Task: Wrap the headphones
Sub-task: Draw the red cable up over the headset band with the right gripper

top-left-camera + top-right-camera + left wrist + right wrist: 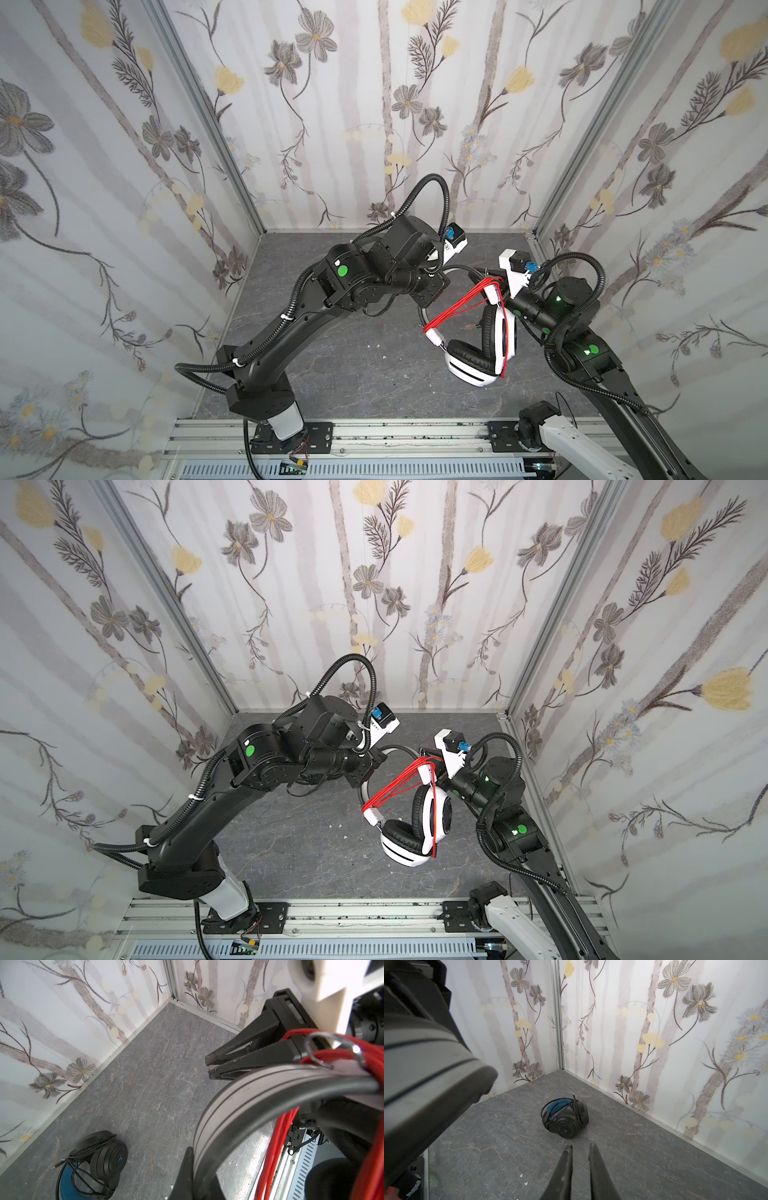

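Finishing this wrap well probably means holding the left gripper clamped tight on the headband of the white headset, raised off the table right of centre in both top views, while the right gripper, slightly parted and empty, tucks the slack red cable. Farther back, the black headset lies near the wall corner. It shows only a blue arrow emblem, no readable writing.

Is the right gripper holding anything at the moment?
No, the right gripper has its jaws slightly apart, with nothing between them.
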Tool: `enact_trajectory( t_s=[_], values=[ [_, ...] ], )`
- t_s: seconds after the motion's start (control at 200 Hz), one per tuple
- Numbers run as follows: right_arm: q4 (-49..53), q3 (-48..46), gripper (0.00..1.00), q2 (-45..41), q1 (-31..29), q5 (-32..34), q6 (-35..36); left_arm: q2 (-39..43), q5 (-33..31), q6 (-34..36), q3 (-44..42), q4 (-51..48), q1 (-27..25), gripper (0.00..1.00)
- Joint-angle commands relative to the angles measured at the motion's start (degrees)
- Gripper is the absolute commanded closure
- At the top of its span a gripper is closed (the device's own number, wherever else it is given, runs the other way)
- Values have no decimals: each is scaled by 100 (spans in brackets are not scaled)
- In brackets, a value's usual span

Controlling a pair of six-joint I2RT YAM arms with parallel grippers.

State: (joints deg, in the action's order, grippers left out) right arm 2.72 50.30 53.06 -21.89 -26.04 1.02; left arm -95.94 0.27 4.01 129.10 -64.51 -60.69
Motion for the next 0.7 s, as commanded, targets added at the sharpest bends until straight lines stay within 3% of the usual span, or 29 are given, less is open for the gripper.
enact_trajectory(
  t_s=[0.0,0.18,0.694],
  values=[
    [-608,-198,76,-147,-3,-194,-148,75,253,-317,36,713,-9,100],
    [-843,-437,72,-248,-7,-209,-247,70,348,-466,190,907,-3,100],
    [-1233,-869,79,-296,-5,-190,-566,-4,755,-1008,668,1618,27,100]
  ],
)
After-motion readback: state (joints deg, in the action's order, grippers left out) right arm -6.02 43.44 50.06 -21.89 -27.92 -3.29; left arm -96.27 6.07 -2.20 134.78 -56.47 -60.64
